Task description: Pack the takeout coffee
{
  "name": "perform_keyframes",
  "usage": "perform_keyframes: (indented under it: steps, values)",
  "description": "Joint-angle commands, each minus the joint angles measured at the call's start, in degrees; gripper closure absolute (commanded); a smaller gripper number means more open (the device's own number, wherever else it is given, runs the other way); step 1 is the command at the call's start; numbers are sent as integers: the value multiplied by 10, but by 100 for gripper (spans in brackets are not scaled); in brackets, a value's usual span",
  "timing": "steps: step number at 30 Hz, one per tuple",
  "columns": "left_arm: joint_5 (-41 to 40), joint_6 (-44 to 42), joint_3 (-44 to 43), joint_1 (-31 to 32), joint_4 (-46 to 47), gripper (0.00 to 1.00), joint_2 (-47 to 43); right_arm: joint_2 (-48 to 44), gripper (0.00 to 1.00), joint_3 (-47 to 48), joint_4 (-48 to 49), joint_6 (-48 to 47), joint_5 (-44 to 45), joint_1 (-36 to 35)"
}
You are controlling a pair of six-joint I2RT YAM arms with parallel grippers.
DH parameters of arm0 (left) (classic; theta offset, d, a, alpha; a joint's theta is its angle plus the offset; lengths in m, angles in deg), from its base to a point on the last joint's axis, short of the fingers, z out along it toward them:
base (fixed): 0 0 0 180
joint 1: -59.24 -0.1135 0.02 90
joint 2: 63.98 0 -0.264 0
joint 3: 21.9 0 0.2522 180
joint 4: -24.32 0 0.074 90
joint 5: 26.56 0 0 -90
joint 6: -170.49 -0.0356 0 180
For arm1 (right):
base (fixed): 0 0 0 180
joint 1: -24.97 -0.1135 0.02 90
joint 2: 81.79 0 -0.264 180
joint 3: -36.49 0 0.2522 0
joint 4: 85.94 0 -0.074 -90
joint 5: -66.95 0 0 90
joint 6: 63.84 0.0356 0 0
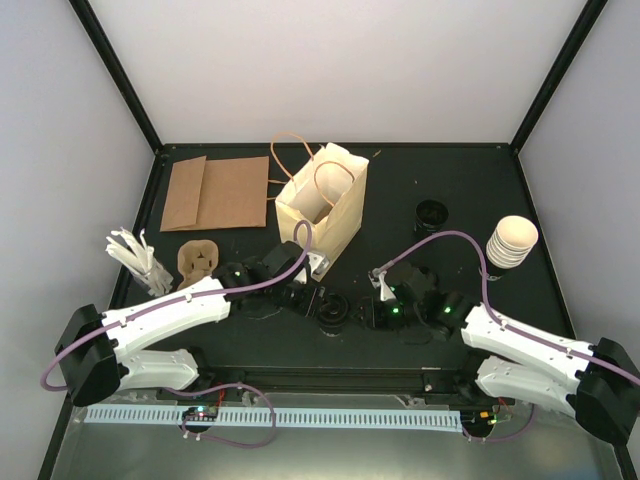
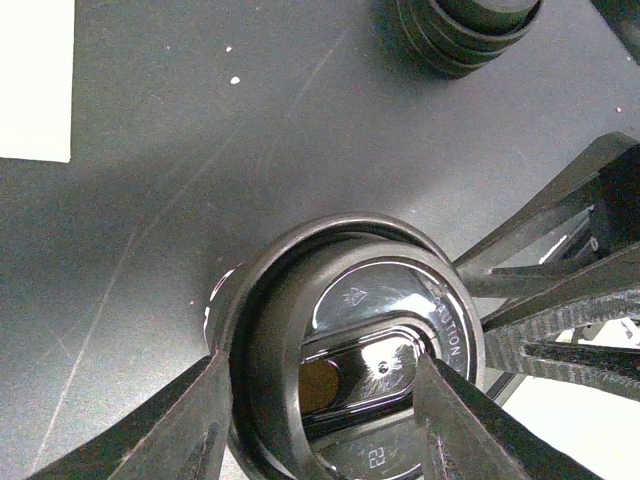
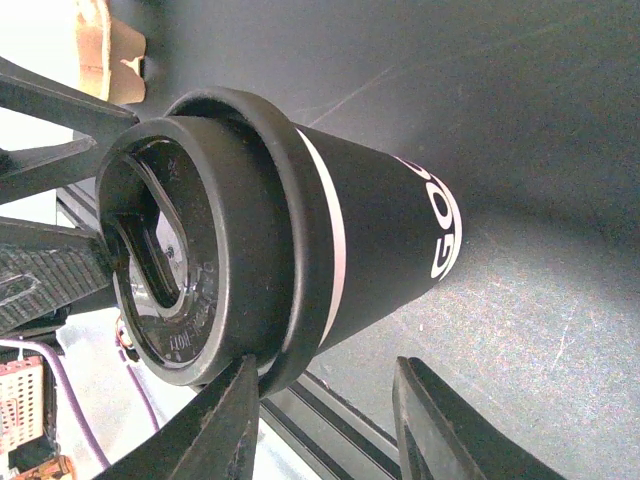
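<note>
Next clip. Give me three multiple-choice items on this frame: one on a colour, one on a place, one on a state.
1. What colour is the standing paper bag? A black; B cream; C red.
2. Where is the stack of white cups? A inside the bag; B near the table's right edge; C far left corner.
3. The black cup is: A lidded, upright; B lidless; C tipped over.
Key: B, its walls are cream; B, the stack stands by the right edge; A, a lid covers it.
</note>
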Motion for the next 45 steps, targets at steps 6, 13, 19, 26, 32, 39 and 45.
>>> perform_keyframes:
  steps: [6, 13, 19, 26, 32, 39, 45]
  values:
    - [23, 3, 7, 4, 11, 48, 7, 13, 62, -6, -24, -12, 34, -2]
    - [17, 3, 6, 4, 6, 48, 4, -8, 62, 20, -43, -22, 47, -2]
    - [8, 2, 1, 4, -1, 48, 3, -30, 62, 32, -50, -28, 49, -2]
    - [9, 1, 0, 4, -2, 48, 5, -21, 62, 34, -43, -33, 32, -2]
    - [9, 1, -2, 4, -2, 48, 6, -14, 62, 41, -35, -38, 22, -2]
    - [12, 0, -2, 4, 0, 48, 10, 6, 62, 42, -25, -41, 17, -2]
    - [14, 0, 0, 4, 1, 48, 11, 18, 61, 27, -23, -40, 23, -2]
